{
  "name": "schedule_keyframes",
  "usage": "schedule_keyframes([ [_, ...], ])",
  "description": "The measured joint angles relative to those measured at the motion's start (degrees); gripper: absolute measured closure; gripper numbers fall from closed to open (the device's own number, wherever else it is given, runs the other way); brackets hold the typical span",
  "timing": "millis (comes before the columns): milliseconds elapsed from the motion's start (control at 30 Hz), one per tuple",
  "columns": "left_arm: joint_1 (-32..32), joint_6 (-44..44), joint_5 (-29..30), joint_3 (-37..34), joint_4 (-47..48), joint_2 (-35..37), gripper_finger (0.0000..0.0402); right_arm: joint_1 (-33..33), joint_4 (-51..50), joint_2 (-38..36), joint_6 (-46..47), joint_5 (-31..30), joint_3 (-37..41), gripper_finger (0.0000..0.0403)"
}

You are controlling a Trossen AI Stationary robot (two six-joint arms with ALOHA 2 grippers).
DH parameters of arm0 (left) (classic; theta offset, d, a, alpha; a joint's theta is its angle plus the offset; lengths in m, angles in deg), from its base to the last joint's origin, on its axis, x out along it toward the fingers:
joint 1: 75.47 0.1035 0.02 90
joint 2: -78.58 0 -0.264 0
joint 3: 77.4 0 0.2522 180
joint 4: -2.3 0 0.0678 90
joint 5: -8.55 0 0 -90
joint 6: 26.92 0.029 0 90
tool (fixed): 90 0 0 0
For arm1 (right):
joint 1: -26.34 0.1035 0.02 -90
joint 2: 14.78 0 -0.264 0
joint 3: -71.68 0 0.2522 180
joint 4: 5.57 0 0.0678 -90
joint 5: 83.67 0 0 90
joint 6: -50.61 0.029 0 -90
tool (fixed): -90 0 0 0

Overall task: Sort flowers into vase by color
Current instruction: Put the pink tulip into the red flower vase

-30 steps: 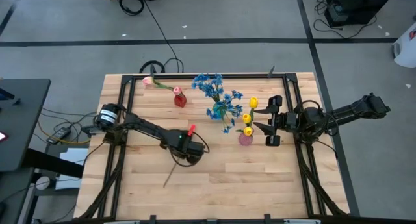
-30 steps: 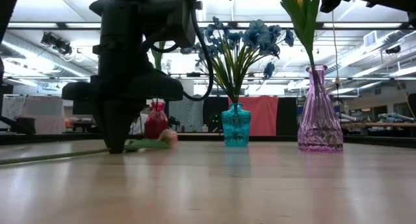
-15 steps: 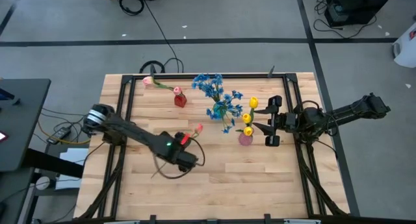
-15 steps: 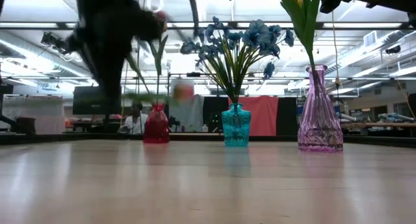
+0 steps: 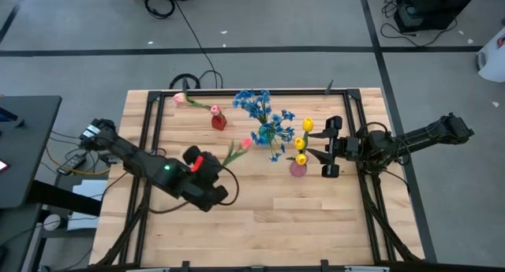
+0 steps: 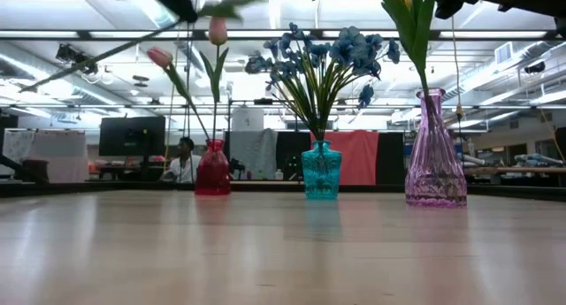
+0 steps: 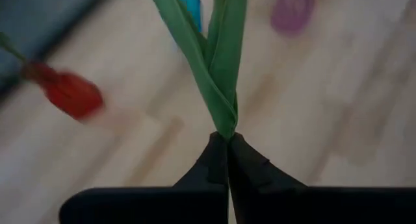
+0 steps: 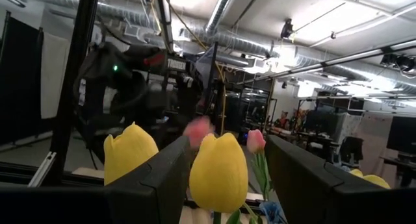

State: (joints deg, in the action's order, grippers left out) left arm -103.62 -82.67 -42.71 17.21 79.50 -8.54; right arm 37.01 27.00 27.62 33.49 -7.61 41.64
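The wooden desk (image 5: 316, 217) is carrying three vases: purple vase (image 5: 297, 169) with yellow tulips (image 5: 303, 142), teal vase (image 5: 266, 136) with blue sprays (image 5: 256, 106), and red vase (image 5: 218, 121) with pink tulips (image 5: 180, 98). The left claw (image 7: 227, 160) is hovering mid-desk, clamped on another pink tulip (image 5: 245, 143) by its stem. The right claw (image 5: 325, 147) is sitting beside the purple vase, fingers spread apart, looks like around the yellow blooms.

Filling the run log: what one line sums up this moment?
left gripper: shut on pink tulip, lifted over table | right gripper: open beside purple vase, idle | red vase: two pink tulips
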Motion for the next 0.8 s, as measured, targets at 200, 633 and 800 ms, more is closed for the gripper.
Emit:
schedule_keyframes([
  [200,-0.1,5.34,14.32,0.51,1.53,3.14,0.04,-0.01,0.1,0.0,0.6,-0.01,0.0,0.0192],
  [633,0.4,16.51,31.66,-2.7,1.63,7.46,0.0401,-0.02,-0.03,1.01,1.09,0.02,-0.02,0.0192],
  [800,1.07,16.62,32.55,-8.32,-2.07,15.9,0.0401,0.0,0.42,1.18,1.09,-0.01,-0.06,0.0192],
])
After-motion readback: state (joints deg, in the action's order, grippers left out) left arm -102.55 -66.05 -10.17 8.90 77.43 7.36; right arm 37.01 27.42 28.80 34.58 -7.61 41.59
